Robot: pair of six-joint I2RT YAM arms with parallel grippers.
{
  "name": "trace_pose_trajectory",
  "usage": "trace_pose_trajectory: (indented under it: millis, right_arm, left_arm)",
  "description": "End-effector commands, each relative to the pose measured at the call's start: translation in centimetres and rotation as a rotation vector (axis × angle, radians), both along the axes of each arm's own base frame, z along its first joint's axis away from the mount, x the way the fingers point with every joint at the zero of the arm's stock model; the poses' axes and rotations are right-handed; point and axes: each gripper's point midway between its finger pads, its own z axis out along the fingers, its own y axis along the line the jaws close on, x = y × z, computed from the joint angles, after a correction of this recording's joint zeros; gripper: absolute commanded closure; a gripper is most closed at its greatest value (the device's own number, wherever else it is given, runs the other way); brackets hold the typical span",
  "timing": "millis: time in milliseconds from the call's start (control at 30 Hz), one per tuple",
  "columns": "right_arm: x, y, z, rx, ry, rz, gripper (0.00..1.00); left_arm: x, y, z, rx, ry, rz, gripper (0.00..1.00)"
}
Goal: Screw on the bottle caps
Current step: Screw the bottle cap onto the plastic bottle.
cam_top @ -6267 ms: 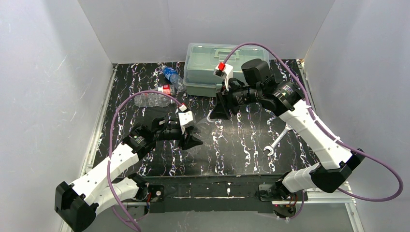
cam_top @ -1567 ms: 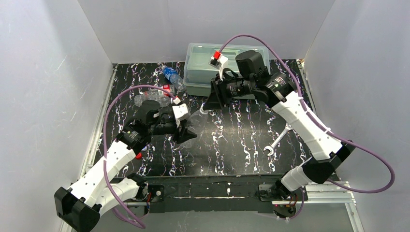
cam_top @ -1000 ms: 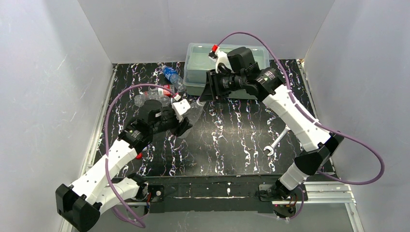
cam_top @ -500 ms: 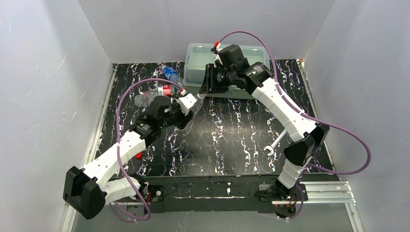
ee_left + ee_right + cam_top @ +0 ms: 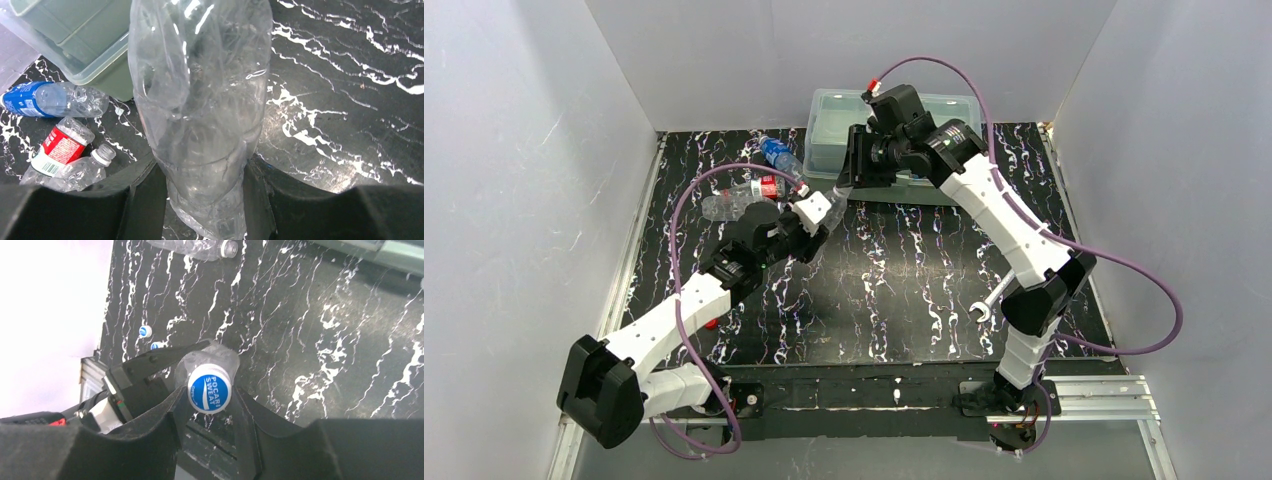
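Note:
My left gripper (image 5: pixel 200 187) is shut on the lower body of a plain clear bottle (image 5: pixel 200 90), held tilted above the table with its neck toward the right arm. In the top view this bottle (image 5: pixel 832 207) bridges the left gripper (image 5: pixel 812 222) and the right gripper (image 5: pixel 848 186). My right gripper (image 5: pixel 210 412) is shut on a blue-and-white cap (image 5: pixel 210 394) that sits on the bottle's neck. The red-label bottle (image 5: pixel 59 149) lies capped on the table. Beside it lies the blue-label bottle (image 5: pixel 47 99).
A translucent lidded box (image 5: pixel 894 118) stands at the back, just behind the right wrist. A silver wrench (image 5: pixel 994 296) lies at the right. Two loose blue-and-white caps (image 5: pixel 145 331) lie near the table's left edge. A small red cap (image 5: pixel 710 323) shows beside the left forearm.
Both arms have carried the plain bottle toward the back, closer to the box. The left arm has stretched out further, and the right wrist has swung left and turned with the cap.

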Motion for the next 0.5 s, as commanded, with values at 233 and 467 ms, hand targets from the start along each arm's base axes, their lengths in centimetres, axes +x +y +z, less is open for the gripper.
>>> trace_pose_trajectory:
  millis: [233, 467]
  right_arm:
    - [-2.8, -1.6, 4.1, 0.006, -0.093, 0.045, 0.25]
    - [-4.5, -3.2, 7.9, 0.039, -0.345, 0.197, 0.12]
  left_arm:
    - [1.0, -1.3, 2.1, -0.148, -0.041, 0.010, 1.00]
    - [-1.5, -2.3, 2.3, -0.251, 0.054, -0.144, 1.00]
